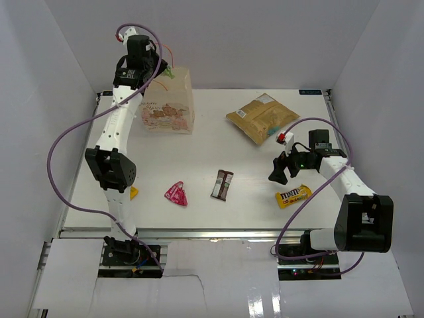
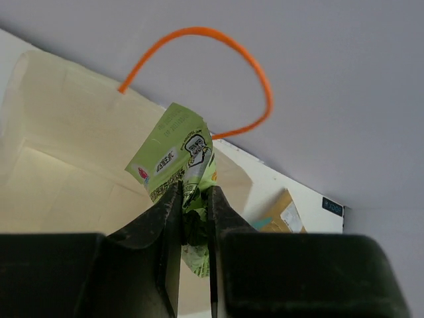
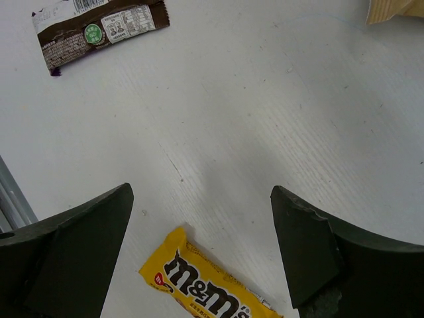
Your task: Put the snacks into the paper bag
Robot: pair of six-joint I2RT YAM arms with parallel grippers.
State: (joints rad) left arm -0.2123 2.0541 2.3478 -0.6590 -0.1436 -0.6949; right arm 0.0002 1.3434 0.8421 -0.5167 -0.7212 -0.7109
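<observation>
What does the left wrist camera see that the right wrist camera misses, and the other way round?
Only the left wrist view: the left pincer shut on a green packet, over the open bag with its orange handle. Only the right wrist view: the open right pincer near the M&M's packet, the bar wrapper farther off. Both: the table and a corner of the tan pouch.

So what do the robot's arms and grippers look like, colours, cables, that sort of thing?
Both the left arm and right arm have white links with boxy black joint housings, and a purple cable loops along each. The left gripper and right gripper have matte black, wedge-shaped fingers.
</observation>
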